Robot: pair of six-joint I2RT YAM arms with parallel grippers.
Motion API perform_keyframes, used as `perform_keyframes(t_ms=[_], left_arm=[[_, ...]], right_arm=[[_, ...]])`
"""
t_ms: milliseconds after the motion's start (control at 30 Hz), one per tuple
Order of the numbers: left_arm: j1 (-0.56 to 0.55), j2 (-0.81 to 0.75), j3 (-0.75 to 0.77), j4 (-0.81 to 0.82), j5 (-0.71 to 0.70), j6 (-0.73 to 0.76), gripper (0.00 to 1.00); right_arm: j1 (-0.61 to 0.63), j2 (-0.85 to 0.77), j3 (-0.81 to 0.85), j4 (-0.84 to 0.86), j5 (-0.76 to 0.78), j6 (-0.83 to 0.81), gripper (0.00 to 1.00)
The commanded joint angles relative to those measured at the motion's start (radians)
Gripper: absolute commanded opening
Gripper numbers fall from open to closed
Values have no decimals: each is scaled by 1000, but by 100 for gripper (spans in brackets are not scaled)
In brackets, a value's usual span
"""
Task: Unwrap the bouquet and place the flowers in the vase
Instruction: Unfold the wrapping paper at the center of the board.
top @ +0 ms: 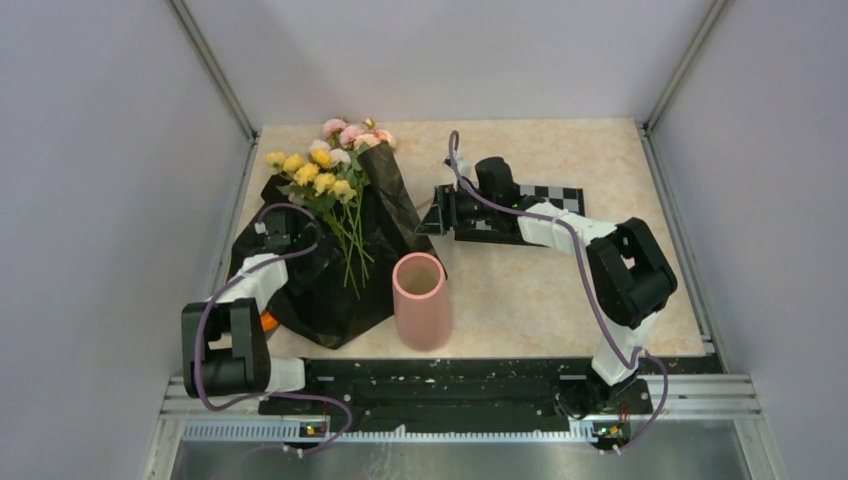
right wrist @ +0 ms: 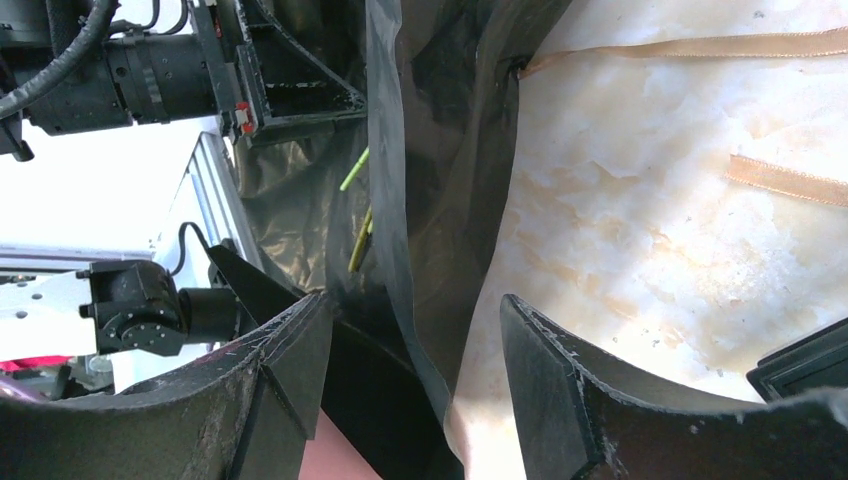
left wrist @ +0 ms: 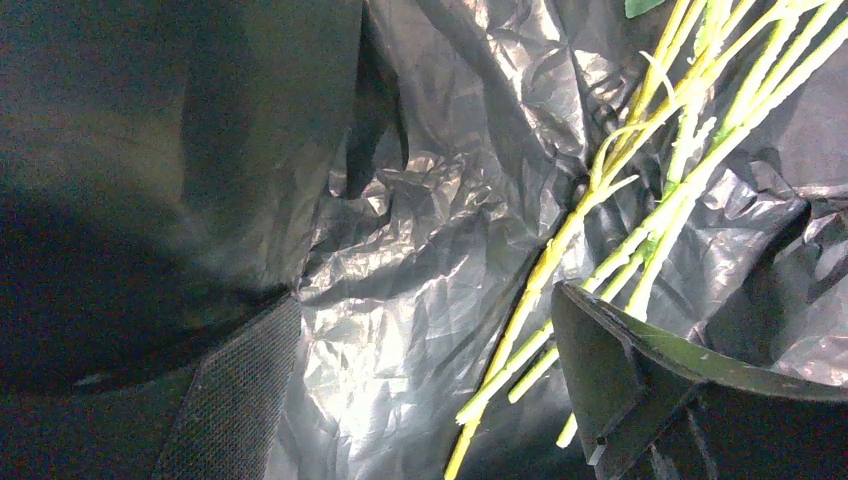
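The bouquet's black crinkled wrapping (top: 325, 300) lies spread open on the table's left half. On it rest the flowers (top: 322, 172), yellow and pink blooms with green stems (left wrist: 600, 190) running toward the near side. The pink vase (top: 421, 300) stands upright just right of the paper. My left gripper (top: 316, 244) hovers low over the paper, open (left wrist: 420, 395), stem ends lying between its fingers (left wrist: 620, 380) untouched. My right gripper (top: 431, 214) is open (right wrist: 415, 375) at the wrapper's right flap (right wrist: 430, 250), whose upright edge passes between the fingers (right wrist: 550, 390) without being pinched.
Loose tan ribbon (right wrist: 700, 45) lies on the marble-patterned table beside the flap. A black-and-white checker board (top: 548, 196) sits under the right arm. Something small and orange (top: 268, 322) shows by the left arm. Metal frame rails border the table.
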Motion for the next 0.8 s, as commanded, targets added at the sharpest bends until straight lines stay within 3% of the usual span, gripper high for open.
perform_keyframes(t_ms=[0,433,633,767], left_arm=[[7,20,-25,45,46,-9,99],[5,28,251,-95,199,132,99],[5,30,325,-159,170,224,99],[5,39,364,-193,193,269,99]], right_arm=[[8,-27,13,37,-46,0,65],[10,92,155,-31,-44,-58,67],[30,169,264,-57,-56,-63,67],[41,227,332,-73,-59,-48,61]])
